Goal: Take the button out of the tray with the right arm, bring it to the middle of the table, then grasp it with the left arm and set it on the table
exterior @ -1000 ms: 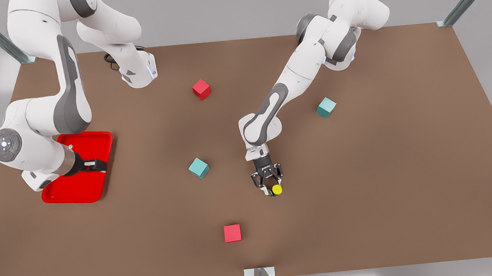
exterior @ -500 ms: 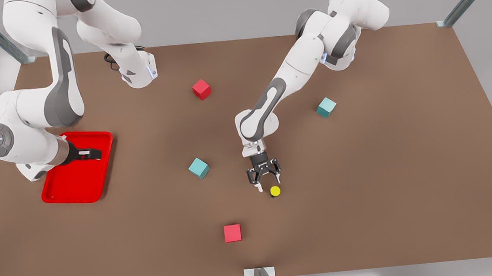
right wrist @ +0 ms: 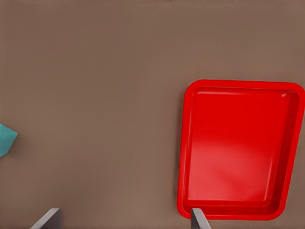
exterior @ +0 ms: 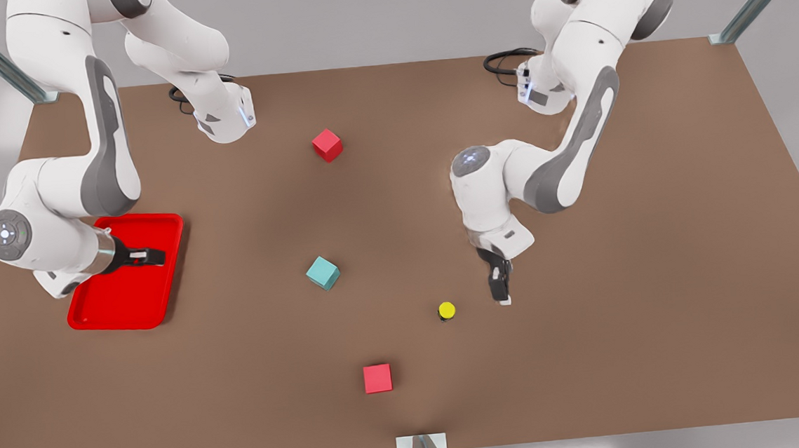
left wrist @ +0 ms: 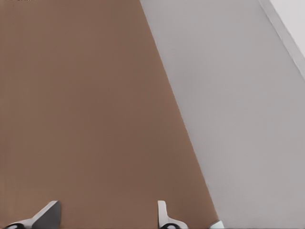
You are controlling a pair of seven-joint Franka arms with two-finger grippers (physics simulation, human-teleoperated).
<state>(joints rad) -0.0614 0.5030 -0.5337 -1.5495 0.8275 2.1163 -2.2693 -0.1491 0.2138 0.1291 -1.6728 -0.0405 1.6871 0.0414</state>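
The button (exterior: 446,311), yellow cap on a black base, stands alone on the brown table (exterior: 658,304) near its middle. My left gripper (exterior: 501,297) hangs a little to the button's right in the front view, apart from it; in the left wrist view its fingers (left wrist: 164,217) stand open over bare table, and the button does not show there. My right gripper (exterior: 154,256) hovers open over the red tray (exterior: 131,306) at the front view's left. The tray (right wrist: 238,148) holds nothing in the right wrist view.
One red cube (exterior: 327,145) lies toward the back, another red cube (exterior: 377,378) near the front edge. A teal cube (exterior: 323,272) sits between tray and button, also seen as the teal cube (right wrist: 5,138). The table's edge runs close by in the left wrist view.
The left gripper has let go of the button, risen and swung to the front view's right as the arm folded back. The button stays put. The right arm has barely shifted over the tray.
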